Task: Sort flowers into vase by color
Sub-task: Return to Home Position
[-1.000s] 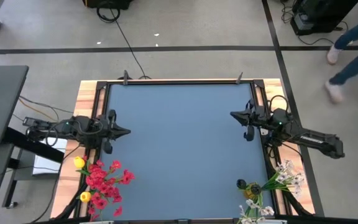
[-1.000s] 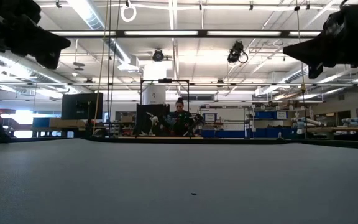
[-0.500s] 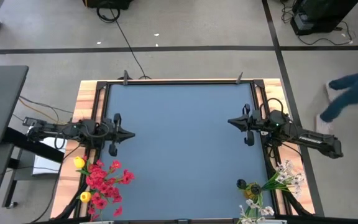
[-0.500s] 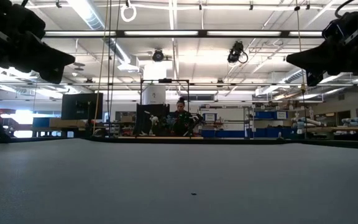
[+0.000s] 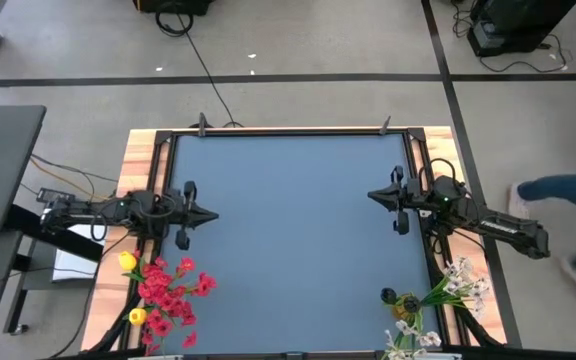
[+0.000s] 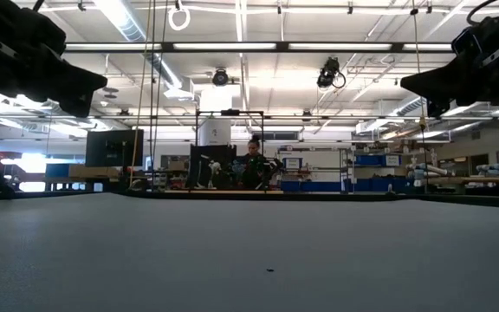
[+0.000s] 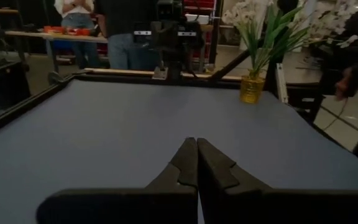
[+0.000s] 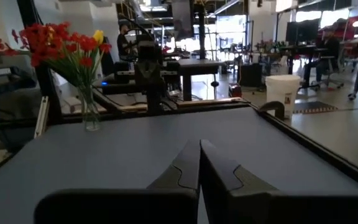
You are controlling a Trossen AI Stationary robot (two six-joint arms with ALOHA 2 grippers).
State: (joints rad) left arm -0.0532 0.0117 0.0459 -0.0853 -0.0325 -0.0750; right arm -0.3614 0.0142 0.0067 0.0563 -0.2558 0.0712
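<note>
My left gripper (image 5: 208,214) hovers shut over the table's left side, pointing right; its shut fingers (image 7: 197,149) show in the left wrist view. My right gripper (image 5: 372,196) hovers shut over the right side, pointing left, its fingers (image 8: 199,151) closed. Red blossoms with yellow tulips (image 5: 168,292) stand by their stems in a clear glass vase (image 8: 91,116) at the near left corner. White blossom sprays (image 5: 455,283) stand in a small amber vase (image 7: 252,90) at the near right corner. Both grippers are clear of the flowers.
The blue-grey table mat (image 5: 293,230) lies between the arms, framed by a dark rail (image 5: 293,131) along the far edge. In the low view both grippers (image 6: 102,82) (image 6: 405,82) hang well above the surface. A person (image 5: 568,190) walks on the floor right of the table.
My left gripper has moved a little toward the table's right and dipped slightly. My right gripper has shifted slightly toward the near edge. Both stayed shut. The person beside the table has walked on.
</note>
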